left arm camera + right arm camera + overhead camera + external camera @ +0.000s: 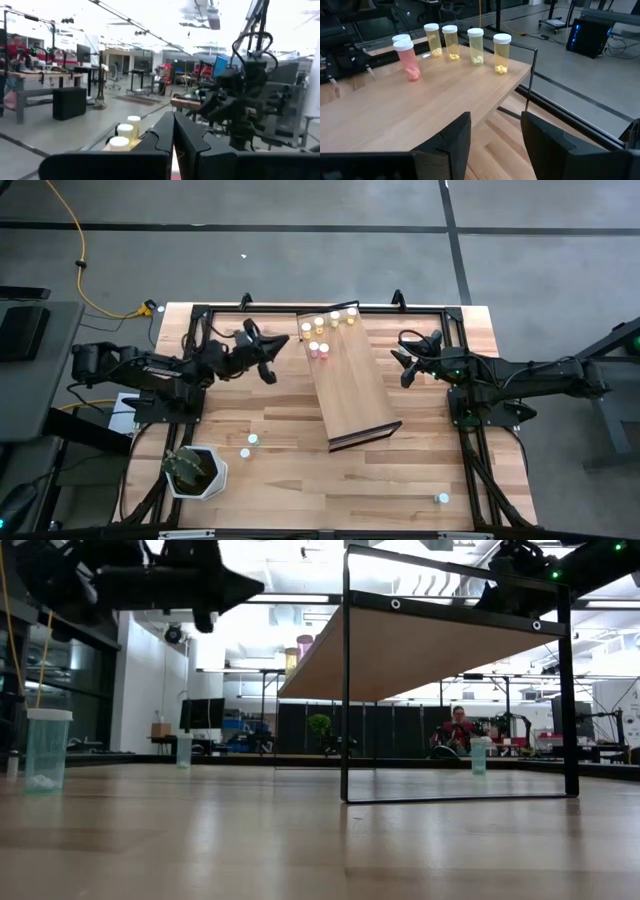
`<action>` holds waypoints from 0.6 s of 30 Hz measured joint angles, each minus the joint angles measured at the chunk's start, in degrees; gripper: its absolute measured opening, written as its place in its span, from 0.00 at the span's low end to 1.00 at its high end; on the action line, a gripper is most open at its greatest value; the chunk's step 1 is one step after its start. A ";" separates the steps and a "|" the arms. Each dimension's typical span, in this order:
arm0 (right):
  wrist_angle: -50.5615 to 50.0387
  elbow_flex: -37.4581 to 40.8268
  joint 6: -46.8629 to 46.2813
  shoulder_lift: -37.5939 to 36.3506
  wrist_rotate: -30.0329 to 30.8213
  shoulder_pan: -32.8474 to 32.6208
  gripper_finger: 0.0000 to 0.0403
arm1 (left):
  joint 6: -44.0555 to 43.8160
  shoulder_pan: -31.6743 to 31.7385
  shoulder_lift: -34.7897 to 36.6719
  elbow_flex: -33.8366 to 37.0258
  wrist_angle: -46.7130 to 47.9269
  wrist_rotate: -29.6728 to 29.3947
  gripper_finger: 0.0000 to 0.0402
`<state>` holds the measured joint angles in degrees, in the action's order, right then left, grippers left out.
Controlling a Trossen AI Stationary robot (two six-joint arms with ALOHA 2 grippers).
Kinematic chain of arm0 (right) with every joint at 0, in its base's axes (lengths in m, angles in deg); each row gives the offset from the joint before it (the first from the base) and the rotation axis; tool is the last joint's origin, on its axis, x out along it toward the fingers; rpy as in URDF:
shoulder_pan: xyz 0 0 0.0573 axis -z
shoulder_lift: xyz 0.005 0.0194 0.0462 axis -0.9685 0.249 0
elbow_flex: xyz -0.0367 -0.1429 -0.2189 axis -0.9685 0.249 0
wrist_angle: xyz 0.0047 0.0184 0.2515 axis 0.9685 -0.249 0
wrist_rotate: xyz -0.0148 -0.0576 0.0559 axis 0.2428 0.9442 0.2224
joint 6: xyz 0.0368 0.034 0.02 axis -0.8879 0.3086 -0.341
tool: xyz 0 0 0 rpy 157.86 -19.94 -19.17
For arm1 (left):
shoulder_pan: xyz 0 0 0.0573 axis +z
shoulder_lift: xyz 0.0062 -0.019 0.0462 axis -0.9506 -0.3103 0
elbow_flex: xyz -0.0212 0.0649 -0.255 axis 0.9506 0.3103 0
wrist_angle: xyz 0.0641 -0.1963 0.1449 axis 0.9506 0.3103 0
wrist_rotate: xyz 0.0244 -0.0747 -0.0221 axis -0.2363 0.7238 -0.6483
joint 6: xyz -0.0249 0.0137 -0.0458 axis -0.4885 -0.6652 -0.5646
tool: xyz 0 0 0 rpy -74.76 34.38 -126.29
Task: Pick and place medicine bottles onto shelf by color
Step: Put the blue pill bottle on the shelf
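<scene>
Shelf: tilted light-wood board with dark frame edge (pixel 352 385), frame centre; white-capped yellow and pink medicine bottles (pixel 328 328) at its upper end
Left gripper (pixel 268 358): clenched, empty; just beside shelf
Right gripper (pixel 408 358): released, empty
Risk: a nudge toppling the standing row

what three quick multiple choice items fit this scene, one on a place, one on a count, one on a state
1. Where do the teal bottles stand relative to the shelf?
A on it
B off it, on the tabletop
C under it

2. How many yellow bottles are on the shelf?
A two
B four
C six

3. How is the right gripper?
A open and empty
B shut on a bottle
C shut and empty

Answers:
1 B, the high view shows them on bare wood away from the board.
2 B, the right wrist view shows four in a row at the edge.
3 A, a clear gap shows between its fingers, with nothing in it.
</scene>
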<state>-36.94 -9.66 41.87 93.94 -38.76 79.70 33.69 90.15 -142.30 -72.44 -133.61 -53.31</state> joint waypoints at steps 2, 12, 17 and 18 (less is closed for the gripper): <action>0.02 0.00 -0.20 0.00 0.00 0.00 0.41 | 0.00 0.21 1.73 0.19 1.42 0.10 0.00; 0.07 0.00 -0.12 0.00 0.59 0.00 0.41 | -0.15 0.25 4.63 0.17 6.84 0.08 0.00; 0.05 0.00 0.47 0.00 0.69 0.00 0.41 | 0.29 0.25 4.65 0.16 8.69 -0.90 0.00; 0.04 0.00 0.53 0.00 0.70 0.00 0.41 | 0.07 0.23 4.65 0.15 9.62 -2.21 0.01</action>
<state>-36.91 -9.66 42.40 93.94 -38.06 79.70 33.77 90.38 -137.65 -72.29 -123.99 -55.52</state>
